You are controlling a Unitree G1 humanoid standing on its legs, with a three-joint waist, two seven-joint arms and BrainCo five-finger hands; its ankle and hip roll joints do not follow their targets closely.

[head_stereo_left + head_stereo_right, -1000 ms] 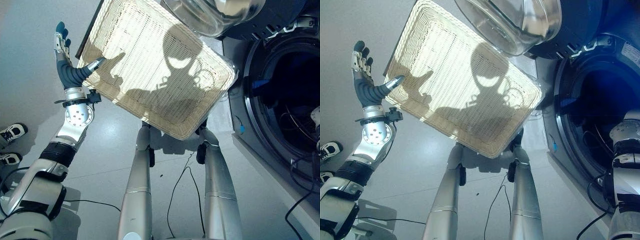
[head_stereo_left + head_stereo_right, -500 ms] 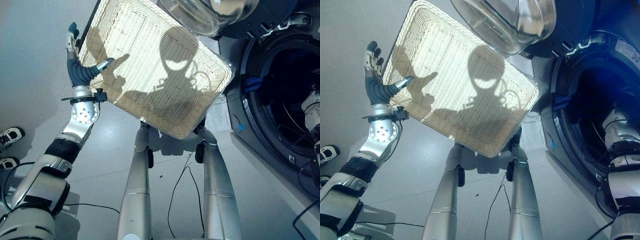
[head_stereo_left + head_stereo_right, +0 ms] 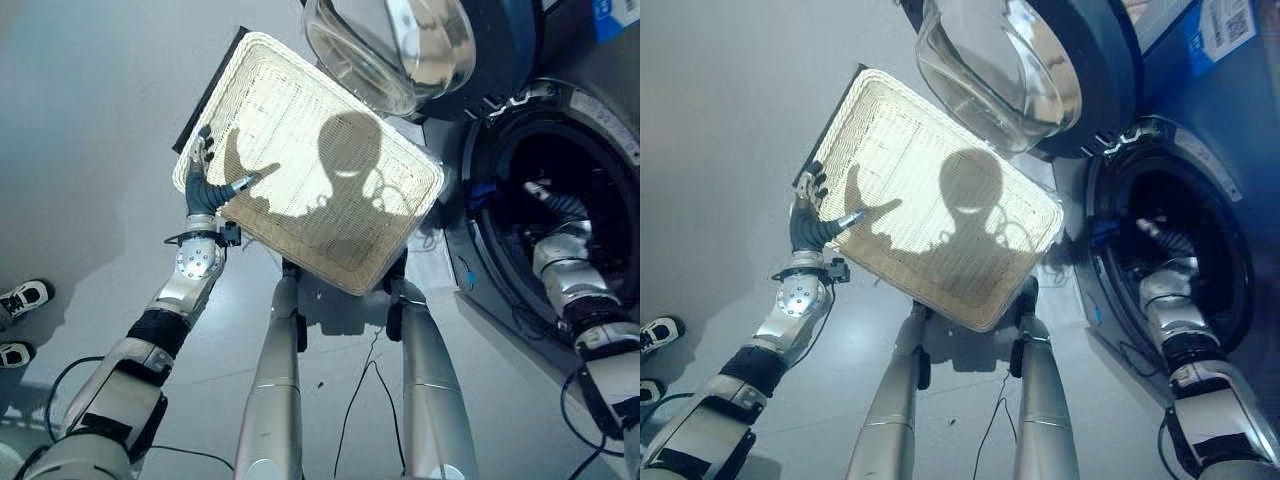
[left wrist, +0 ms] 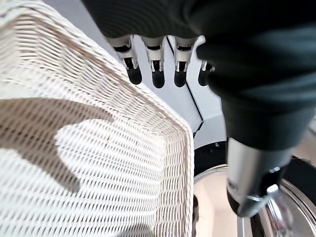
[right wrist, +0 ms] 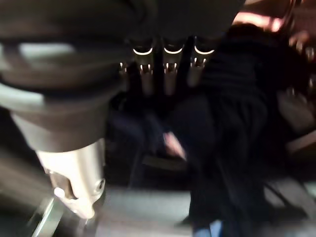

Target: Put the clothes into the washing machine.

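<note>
Right robot hand (image 3: 1155, 232) deep inside washing machine drum (image 3: 1200, 290), fingers straight above dark clothes (image 5: 232, 123). Left robot hand (image 3: 207, 183) spread wide against empty basket (image 3: 310, 165). Risk: cloth snagging fingers on withdrawal, dragged out.

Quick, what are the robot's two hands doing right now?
Left hand: open, fingers straight, at the basket rim.
Right hand: open, fingers straight, inside the washer by dark clothes.
</note>
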